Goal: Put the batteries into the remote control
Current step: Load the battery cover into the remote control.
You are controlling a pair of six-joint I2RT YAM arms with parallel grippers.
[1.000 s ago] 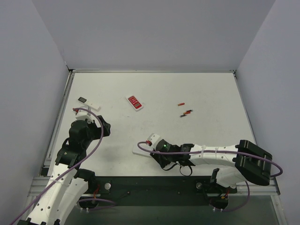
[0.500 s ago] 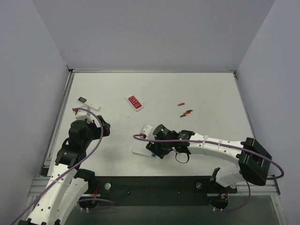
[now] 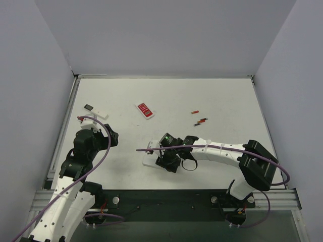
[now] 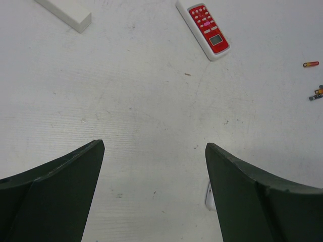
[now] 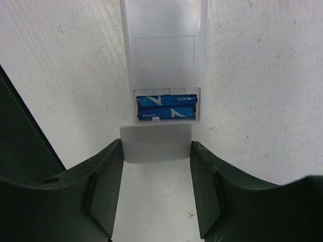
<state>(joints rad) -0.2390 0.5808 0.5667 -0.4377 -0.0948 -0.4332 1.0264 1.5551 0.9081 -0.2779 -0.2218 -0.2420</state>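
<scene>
right hand (image 5: 156, 151) is pinching the white cover (image 5: 156, 140) by its side edges, at the open end of the bay (image 5: 166, 105). the remote (image 5: 164, 50) is lying back up on the worktop (image 5: 252, 75), towards the near edge and a little left of centre. the two blue batteries (image 5: 166, 109) are sitting side by side in the bay, apparently fully seated. left hand (image 4: 154, 146) is hanging spread and empty over bare worktop, well apart from the remote, so nothing is bracing the body.

likely failures from here:
(a) the remote is resting free, so a push on the cover may end up sliding the whole body along the worktop instead of closing the bay.
(b) the cover is meeting the bay edge closely, so a small tilt or sideways offset may be enough to jam it or ride it up over the batteries.
(c) the pinch is acting on smooth plastic, so the cover may be slipping or twisting under load.
(d) a downward knock may be lifting a battery off its contact.

whether the cover's tabs are engaging is hidden.
</scene>
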